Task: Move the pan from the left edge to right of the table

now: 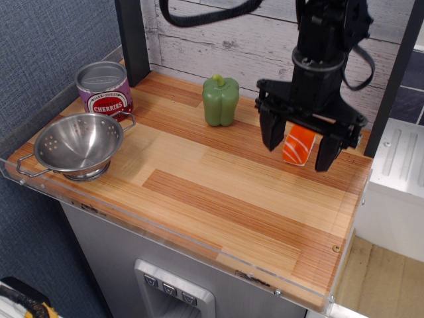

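Note:
The pan (78,144) is a shiny steel colander bowl with small holes and two wire loop handles. It stands upright on its ring base at the left edge of the wooden table (218,199). My gripper (299,151) is far from it, at the back right of the table. Its black fingers (270,134) are spread open and empty. They hang on either side of an orange and white piece (299,146) without gripping it.
A purple cherries can (104,89) stands just behind the pan, close to its far handle. A green bell pepper (220,99) stands at the back middle. A black post (134,40) rises at the back left. A white plank wall (225,33) backs the table.

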Robot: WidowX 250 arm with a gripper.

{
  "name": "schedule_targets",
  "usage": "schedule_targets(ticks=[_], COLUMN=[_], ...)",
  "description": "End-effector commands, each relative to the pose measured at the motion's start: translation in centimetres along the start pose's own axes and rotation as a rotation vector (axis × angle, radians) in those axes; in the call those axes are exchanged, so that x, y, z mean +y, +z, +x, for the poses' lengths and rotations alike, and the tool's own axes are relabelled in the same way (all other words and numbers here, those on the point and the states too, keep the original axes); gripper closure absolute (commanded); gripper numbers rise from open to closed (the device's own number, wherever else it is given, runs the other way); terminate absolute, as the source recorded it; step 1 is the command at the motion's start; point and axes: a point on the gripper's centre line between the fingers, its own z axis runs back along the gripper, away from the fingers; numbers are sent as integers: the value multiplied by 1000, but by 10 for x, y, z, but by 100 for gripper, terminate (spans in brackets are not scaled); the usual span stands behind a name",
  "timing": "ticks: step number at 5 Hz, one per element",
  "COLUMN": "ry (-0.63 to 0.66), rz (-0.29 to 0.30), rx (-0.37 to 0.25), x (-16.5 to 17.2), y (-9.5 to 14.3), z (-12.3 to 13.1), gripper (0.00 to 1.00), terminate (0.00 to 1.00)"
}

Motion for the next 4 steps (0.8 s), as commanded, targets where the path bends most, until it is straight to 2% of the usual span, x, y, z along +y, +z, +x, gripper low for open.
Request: schedule_targets(ticks=[1,2,3,4], ry=[-151,-148,-175,-140], rz=[-13,40,68,145], rx=[55,82,29,27], x=[34,65,105,139], y=[12,15,21,28], z=[-29,-50,-72,-89], gripper=[0,0,0,0], terminate=[0,0,0,0])
